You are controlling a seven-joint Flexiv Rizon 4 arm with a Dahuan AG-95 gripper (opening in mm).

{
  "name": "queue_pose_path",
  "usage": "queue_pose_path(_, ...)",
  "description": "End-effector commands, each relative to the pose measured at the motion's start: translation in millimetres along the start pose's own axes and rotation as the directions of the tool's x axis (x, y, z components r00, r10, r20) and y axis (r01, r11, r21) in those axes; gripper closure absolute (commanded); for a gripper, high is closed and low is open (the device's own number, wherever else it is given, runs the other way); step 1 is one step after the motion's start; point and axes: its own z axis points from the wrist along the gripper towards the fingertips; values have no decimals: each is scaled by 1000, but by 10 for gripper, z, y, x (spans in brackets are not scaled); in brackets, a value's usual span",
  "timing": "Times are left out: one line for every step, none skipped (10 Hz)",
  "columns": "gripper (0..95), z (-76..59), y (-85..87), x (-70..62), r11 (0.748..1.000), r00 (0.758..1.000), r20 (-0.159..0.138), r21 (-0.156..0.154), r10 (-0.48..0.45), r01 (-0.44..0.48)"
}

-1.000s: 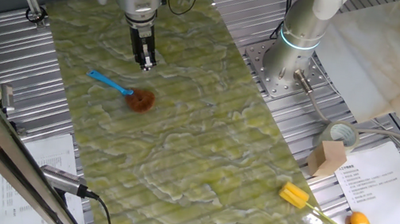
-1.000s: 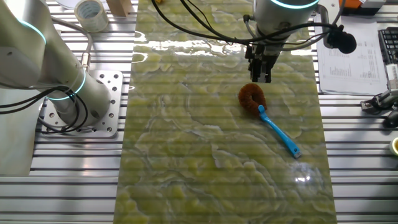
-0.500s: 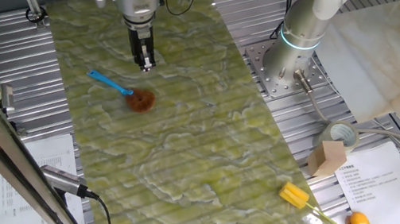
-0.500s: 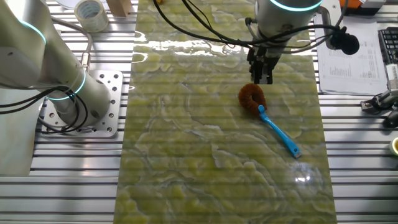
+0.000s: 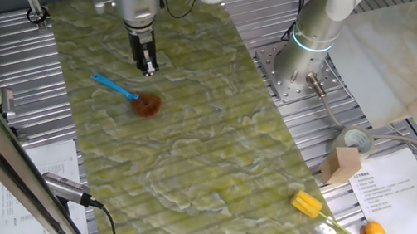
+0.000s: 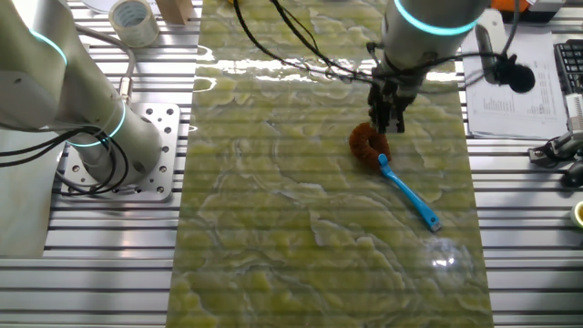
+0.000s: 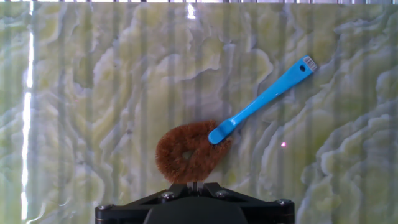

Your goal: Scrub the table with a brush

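Observation:
The brush lies flat on the green-yellow marbled table [image 5: 210, 159], with its brown-orange bristle head [image 5: 146, 105] to the right of its thin blue handle [image 5: 111, 85]. My gripper [image 5: 148, 69] hangs well above and behind the head, fingers together and empty. In the other fixed view the gripper [image 6: 387, 128] sits right over the far edge of the head [image 6: 365, 143], and the handle [image 6: 410, 194] runs toward the near right. In the hand view the head [image 7: 186, 152] lies just ahead of my shut gripper [image 7: 193, 185], and the handle [image 7: 267, 99] points up right.
A second arm's base [image 5: 309, 40] stands on the ribbed metal right of the table. A tape roll [image 5: 353, 140], a wooden block [image 5: 342, 165], papers [image 5: 397, 197] and a yellow-headed tool with an orange end [image 5: 306, 203] lie at the right. A white marble slab [image 5: 403, 55] is at the far right.
The gripper has shifted a little sideways toward the brush handle side and now sits over the bristle head's edge. The brush has not moved.

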Motion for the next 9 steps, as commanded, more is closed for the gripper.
queue_pose_path(950,55,-161,-86,998,998,1,-2,-63,63)
queue_pose_path(950,53,-237,-145,996,996,-3,-1,-88,88)
queue_pose_path(950,70,-323,-206,993,993,-4,3,-119,119)
queue_pose_path(950,99,-400,-252,989,989,-3,3,-148,148)
queue_pose_path(950,121,-473,-295,984,984,-1,3,-179,179)
queue_pose_path(950,110,-539,-341,976,976,-9,13,-217,217)
queue_pose_path(950,102,-572,-373,968,968,-23,32,-250,250)
queue_pose_path(950,99,-604,-411,951,953,-34,58,-302,304)
queue_pose_path(950,105,-625,-443,937,940,-41,74,-339,342)
